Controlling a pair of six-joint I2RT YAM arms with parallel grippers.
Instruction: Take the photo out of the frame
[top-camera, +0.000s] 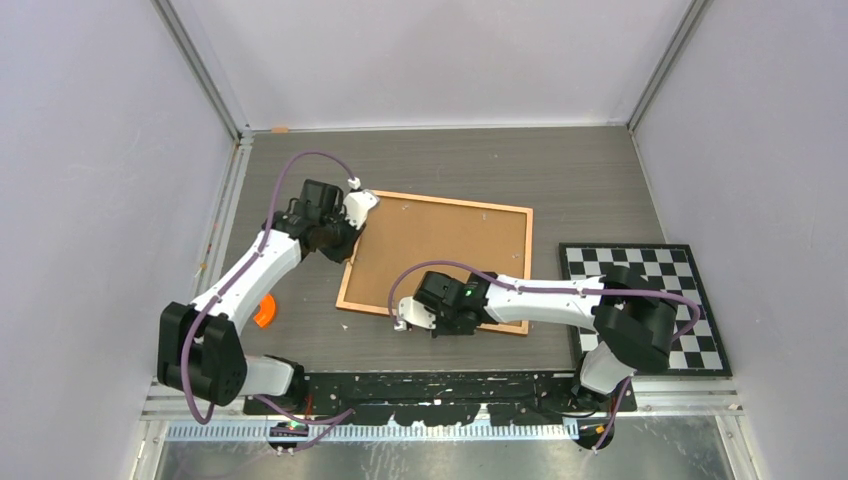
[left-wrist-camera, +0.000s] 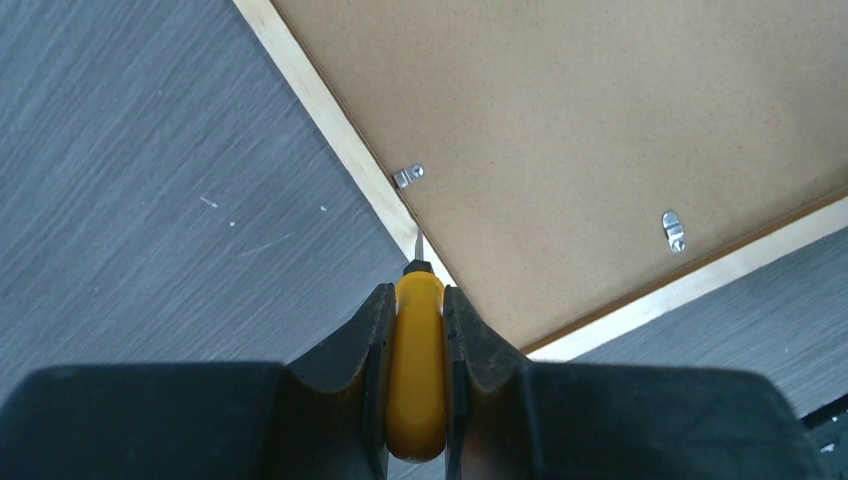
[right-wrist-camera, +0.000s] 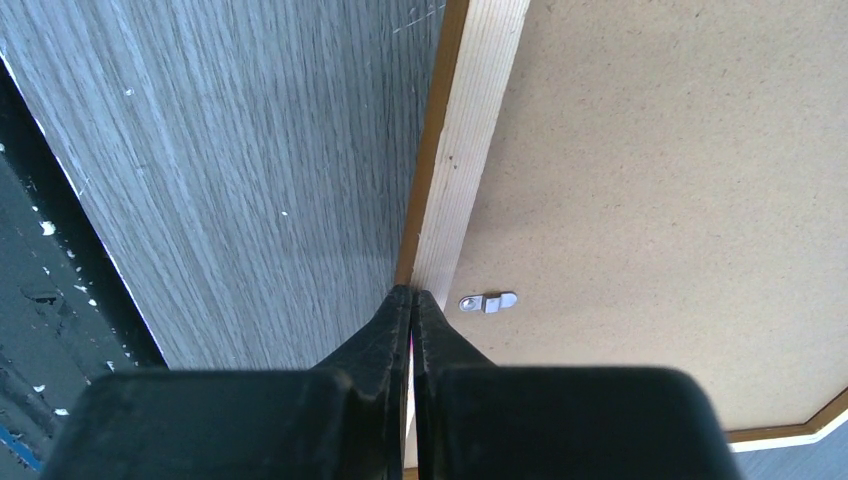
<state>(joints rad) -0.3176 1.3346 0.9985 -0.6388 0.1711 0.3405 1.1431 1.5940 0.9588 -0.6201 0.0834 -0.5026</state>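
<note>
Grey wood-grain tabletop (top-camera: 450, 160) fills the space between pale walls, and the frame (top-camera: 440, 250) lies flat near its middle, face down, with the plain brown board back turned up. To its right, apart from it, sits a black-and-white checkered mat (top-camera: 660, 262), partly under my right arm. A small orange object (top-camera: 264, 313) lies on the table beside my left arm.

My left gripper (left-wrist-camera: 415, 300) is over the frame's left edge, clamped on a yellow-handled tool (left-wrist-camera: 416, 380). The tool's thin metal tip (left-wrist-camera: 418, 245) points at the pale wooden border, just short of a small metal tab (left-wrist-camera: 408, 176) on the board's edge. A second tab (left-wrist-camera: 675, 230) sits along the adjoining side.

My right gripper (right-wrist-camera: 412, 300) is at the frame's near edge, a little right of its middle. Its fingers are pressed together, their tips right at the outer line of the border (right-wrist-camera: 470, 130). Nothing is pinched between them. Another metal tab (right-wrist-camera: 488, 301) lies just beside the tips, on the board.
</note>
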